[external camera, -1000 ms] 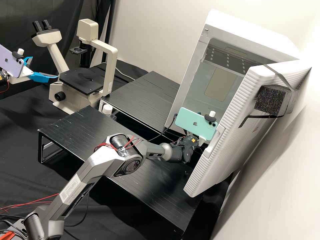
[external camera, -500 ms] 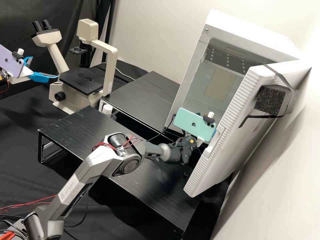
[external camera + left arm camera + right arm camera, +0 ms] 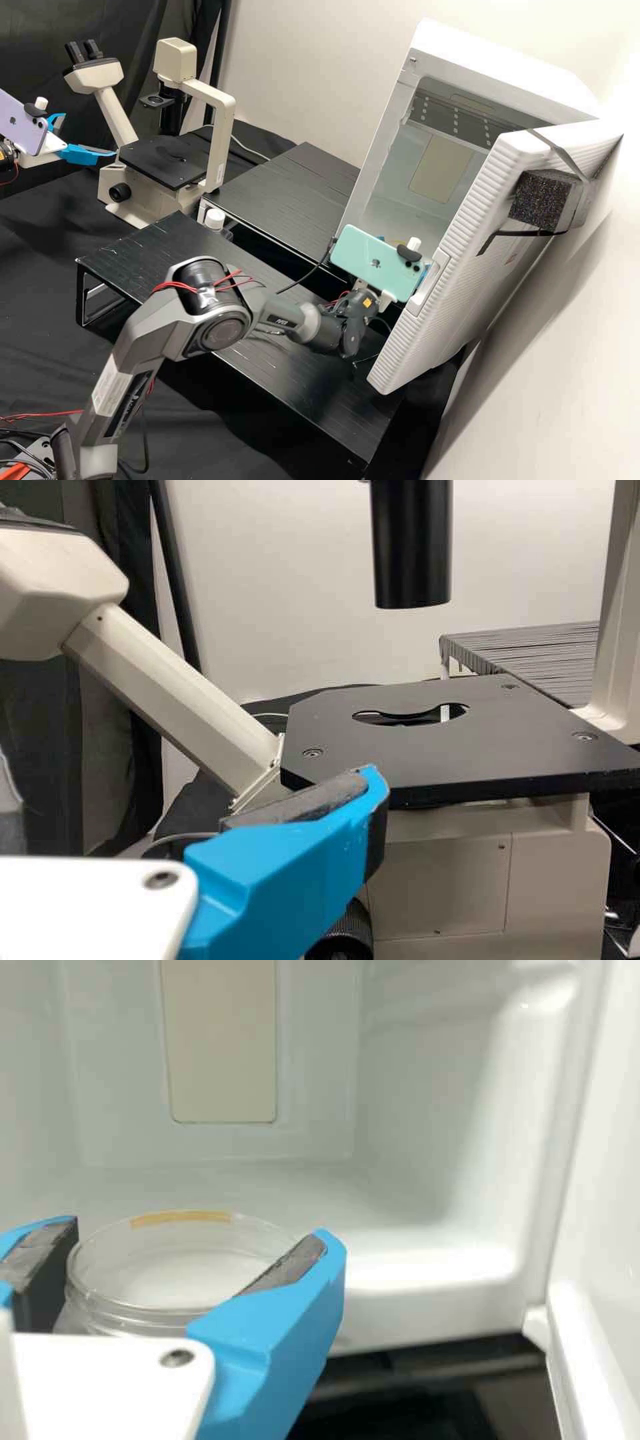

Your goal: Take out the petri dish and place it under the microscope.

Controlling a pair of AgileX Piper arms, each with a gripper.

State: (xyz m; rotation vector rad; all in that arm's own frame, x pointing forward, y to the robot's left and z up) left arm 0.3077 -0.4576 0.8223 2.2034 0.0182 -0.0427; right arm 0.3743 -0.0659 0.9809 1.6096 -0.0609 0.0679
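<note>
Back comes the right end effector (image 3: 387,299), nearer and leftward, gripping the dish (image 3: 180,1275) at the mouth of the white cabinet (image 3: 507,63); the left end effector (image 3: 90,135) hangs wide open beside the microscope (image 3: 220,123).

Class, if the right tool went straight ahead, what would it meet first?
The right tool, past the petri dish it holds, would probably meet the cabinet's back wall first; depth is unclear.

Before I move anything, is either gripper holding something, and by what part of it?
Yes, the right gripper holds the petri dish by opposite sides of its round wall. The left gripper holds nothing.
</note>
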